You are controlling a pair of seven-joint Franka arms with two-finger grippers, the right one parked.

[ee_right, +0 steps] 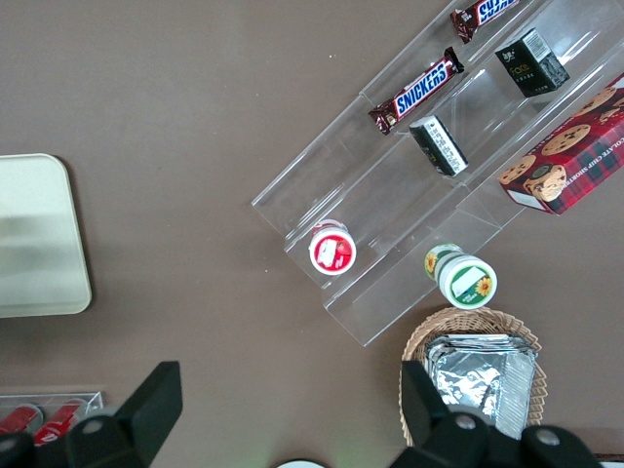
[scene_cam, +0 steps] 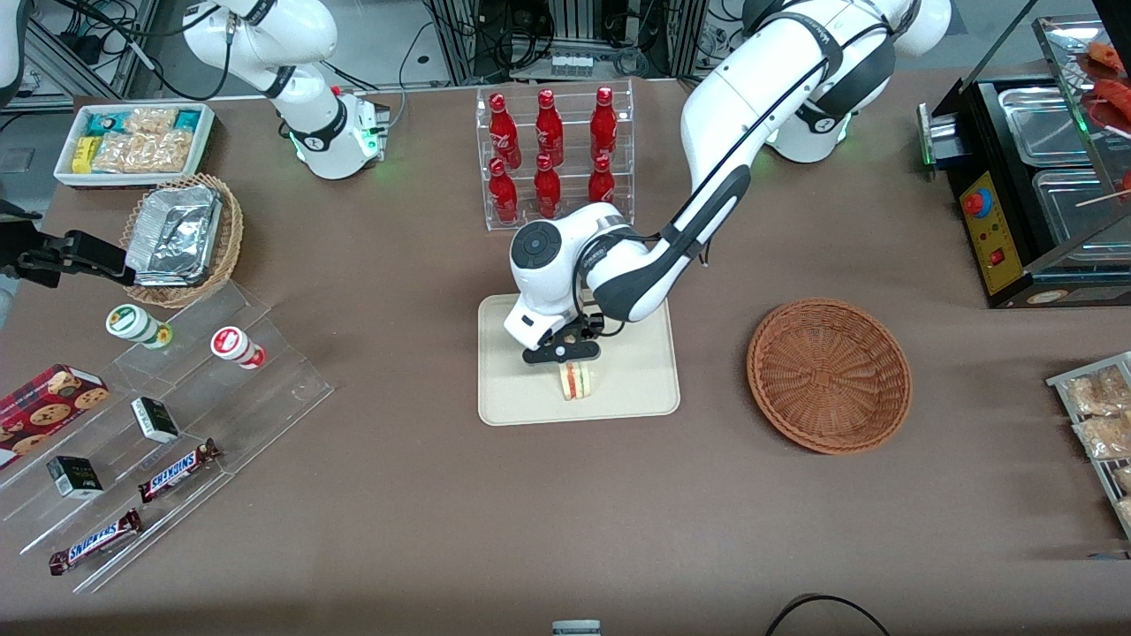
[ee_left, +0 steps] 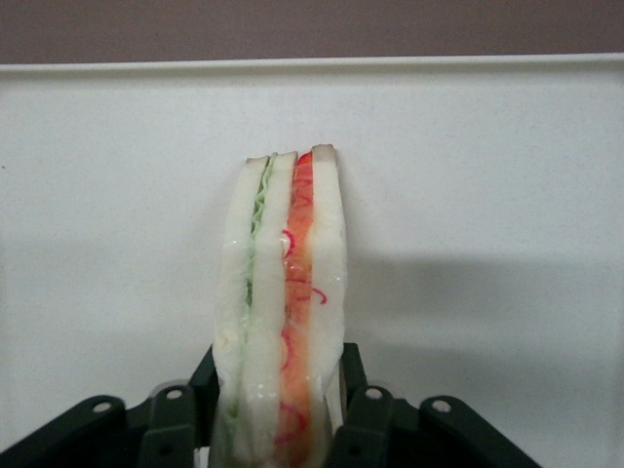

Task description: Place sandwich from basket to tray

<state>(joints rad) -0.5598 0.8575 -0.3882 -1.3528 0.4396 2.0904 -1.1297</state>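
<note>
The left arm's black two-finger gripper (scene_cam: 565, 353) is low over the flat cream-beige rectangular plastic tray (scene_cam: 645, 389), near the tray's middle. Its fingers (ee_left: 366, 414) are closed against both bread faces of the small triangular sandwich of pale white bread with green and red filling layers (scene_cam: 577, 380), so the wedge stands on edge between them. In the wrist view the sandwich (ee_left: 283, 312) shows its layered edge (green lettuce along one seam, red-orange filling along the next), with the pale floor of the tray (ee_left: 487, 175) under it and the tray's raised rim running straight across just before the brown table.

Seen from the front, the sandwich's lower end appears to touch the tray surface, though contact is hard to confirm from that angle.

The round, shallow reddish-brown woven wicker basket (scene_cam: 829, 374) sits on the brown tabletop (scene_cam: 424, 495) toward the working arm's end, apart from the tray, with nothing in it. A clear acrylic rack of red bottles (scene_cam: 552, 150) stands farther from the front camera than the tray.
</note>
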